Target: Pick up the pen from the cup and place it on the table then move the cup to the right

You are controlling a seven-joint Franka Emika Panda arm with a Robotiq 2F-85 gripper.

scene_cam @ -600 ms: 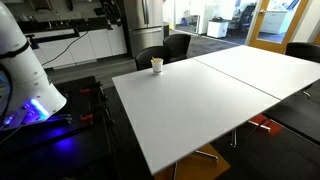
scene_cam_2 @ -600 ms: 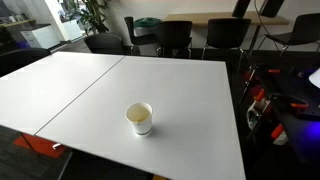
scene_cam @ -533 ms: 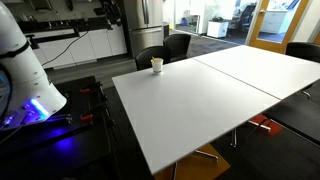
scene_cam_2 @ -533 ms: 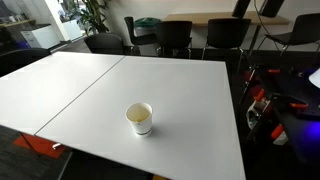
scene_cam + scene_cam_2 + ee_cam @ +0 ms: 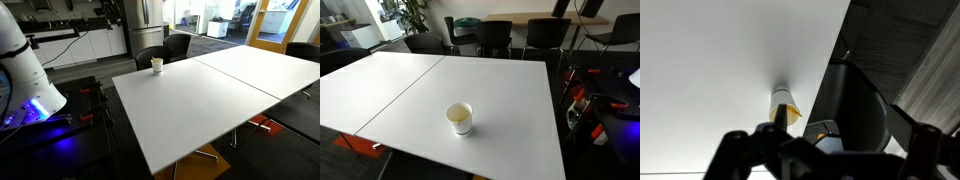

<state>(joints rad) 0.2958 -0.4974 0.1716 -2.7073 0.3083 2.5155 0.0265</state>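
The small white cup (image 5: pixel 156 65) stands near the far corner of the white table (image 5: pixel 200 110). In an exterior view the cup (image 5: pixel 460 118) sits close to the table's (image 5: pixel 510 90) near edge, with a yellowish-brown inside. The pen cannot be made out as a separate stick in either exterior view. In the wrist view the cup (image 5: pixel 783 103) lies far ahead, with a yellowish bit at its rim. My gripper (image 5: pixel 825 160) is open and empty at the bottom of that view, well away from the cup. The gripper shows at the top edge of the first exterior view.
Black chairs (image 5: pixel 165 48) stand right behind the cup's table edge; one chair (image 5: pixel 855 105) shows beside the cup in the wrist view. More chairs (image 5: pixel 510 35) line the far side. A seam (image 5: pixel 400 95) splits the tabletop. A white robot base (image 5: pixel 25 70) sits on a black stand.
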